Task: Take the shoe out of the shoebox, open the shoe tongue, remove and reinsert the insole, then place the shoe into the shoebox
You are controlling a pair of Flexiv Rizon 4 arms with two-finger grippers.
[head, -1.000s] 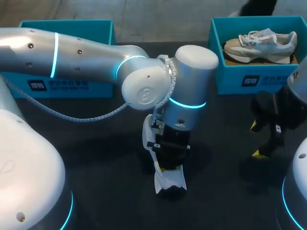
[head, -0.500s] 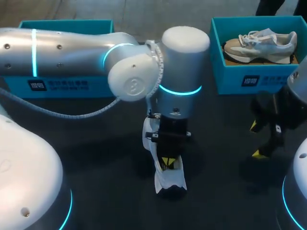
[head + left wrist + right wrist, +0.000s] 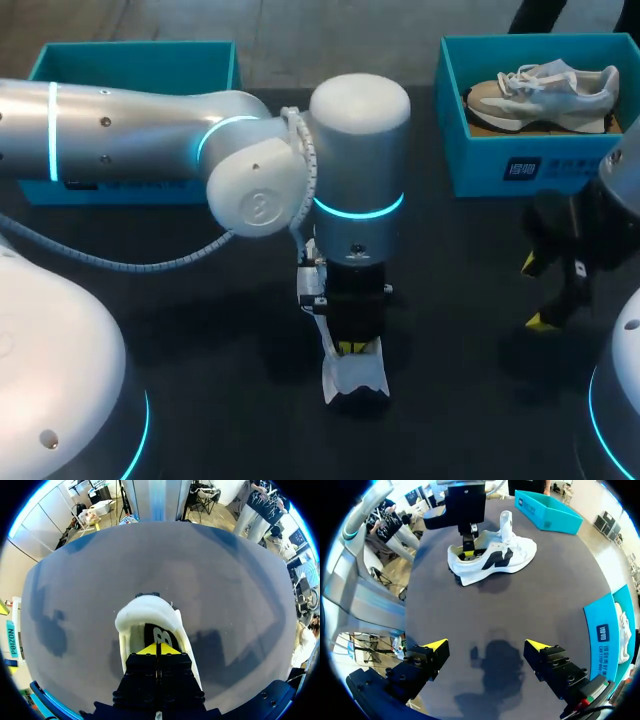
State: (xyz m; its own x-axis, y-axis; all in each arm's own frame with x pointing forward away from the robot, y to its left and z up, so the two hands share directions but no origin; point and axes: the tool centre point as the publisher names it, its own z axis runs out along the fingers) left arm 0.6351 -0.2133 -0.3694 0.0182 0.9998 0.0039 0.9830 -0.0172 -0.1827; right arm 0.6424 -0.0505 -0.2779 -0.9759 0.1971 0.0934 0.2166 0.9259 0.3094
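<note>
A white shoe (image 3: 355,378) with a black side mark (image 3: 496,558) lies on the dark table's middle, its tongue (image 3: 506,522) standing up. My left gripper (image 3: 352,347) is shut, its yellow tips (image 3: 157,649) down in the shoe's opening just behind the heel rim (image 3: 145,614). The black insole (image 3: 159,635) shows ahead of the tips; whether they pinch it I cannot tell. My right gripper (image 3: 486,645) hangs open and empty over bare table near the right edge (image 3: 540,292), well clear of the shoe. In the right wrist view the left gripper (image 3: 466,550) stands in the shoe.
A teal shoebox (image 3: 540,170) at the back right holds a second, grey-and-white shoe (image 3: 545,92). Another teal shoebox (image 3: 135,62) stands at the back left, partly behind my left arm. The table between the right gripper and the shoe is bare.
My left arm's wrist and elbow swung leftward while its gripper stayed in the shoe; its yellow tips now show in the opening. The shoe and the right arm kept still.
</note>
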